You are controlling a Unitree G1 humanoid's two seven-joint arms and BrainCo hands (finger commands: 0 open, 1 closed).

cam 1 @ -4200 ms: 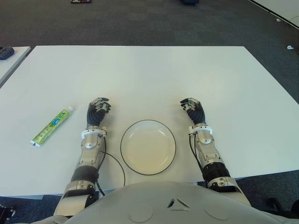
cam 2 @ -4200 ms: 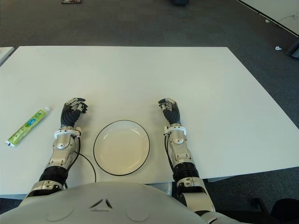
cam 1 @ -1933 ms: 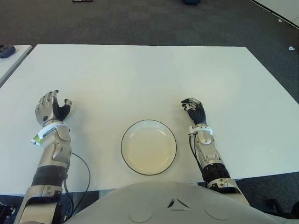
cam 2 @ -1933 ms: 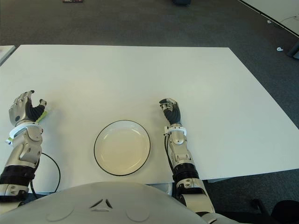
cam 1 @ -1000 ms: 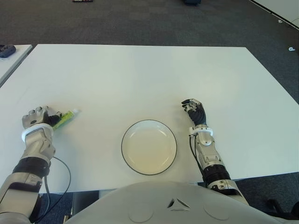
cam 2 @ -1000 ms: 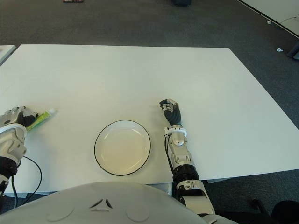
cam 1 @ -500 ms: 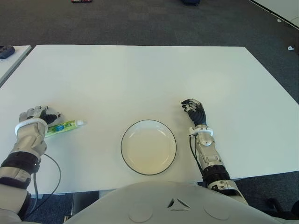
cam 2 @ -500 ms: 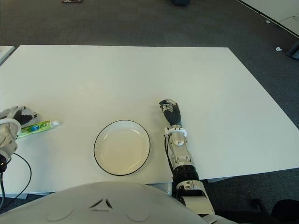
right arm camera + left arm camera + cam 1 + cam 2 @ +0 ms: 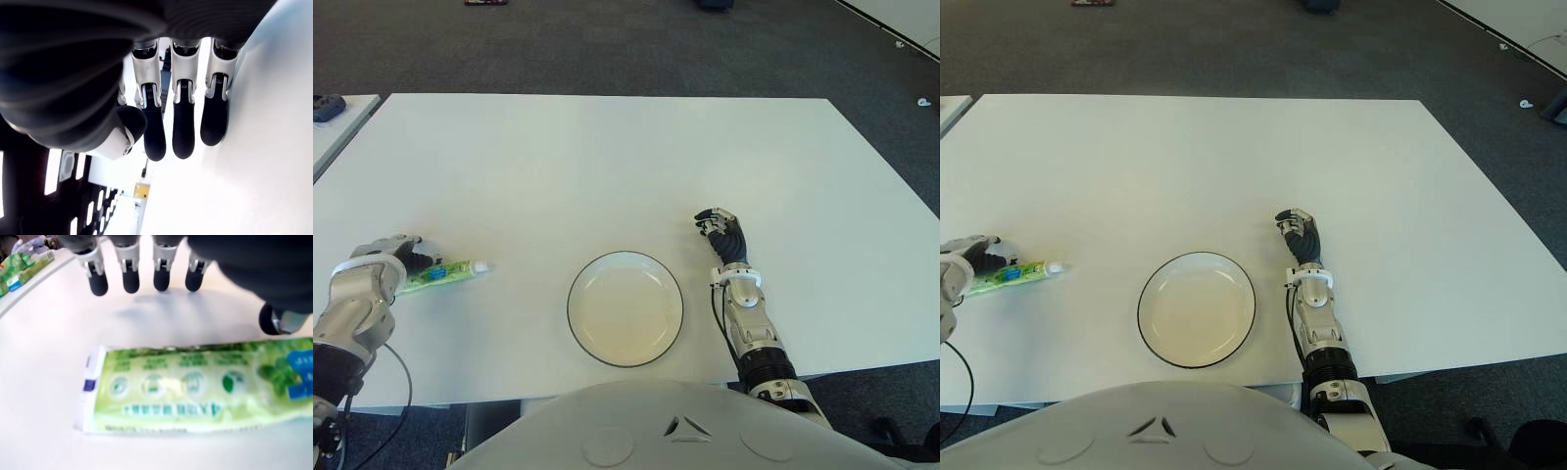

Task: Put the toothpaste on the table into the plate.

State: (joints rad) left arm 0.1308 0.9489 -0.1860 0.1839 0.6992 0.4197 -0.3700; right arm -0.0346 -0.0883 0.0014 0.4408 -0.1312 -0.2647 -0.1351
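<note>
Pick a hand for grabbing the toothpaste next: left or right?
Left. The left hand is right at the toothpaste, its fingers spread above the tube, which lies flat on the table. The right hand shows beyond the plate, on its far side from the tube.

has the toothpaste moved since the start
Yes. The toothpaste has turned from diagonal to nearly level, its cap now pointing toward the plate, with the left hand over its far end.

**Surfaces and finishes**

The toothpaste (image 9: 195,390) tube is glossy, soft green plastic with a crimped flat end. Right of it, the plate (image 9: 625,309) looks smooth and glazed, dark-rimmed. The table (image 9: 607,166) is matt white. Beyond the table, the floor (image 9: 607,44) is rough dark carpet.
</note>
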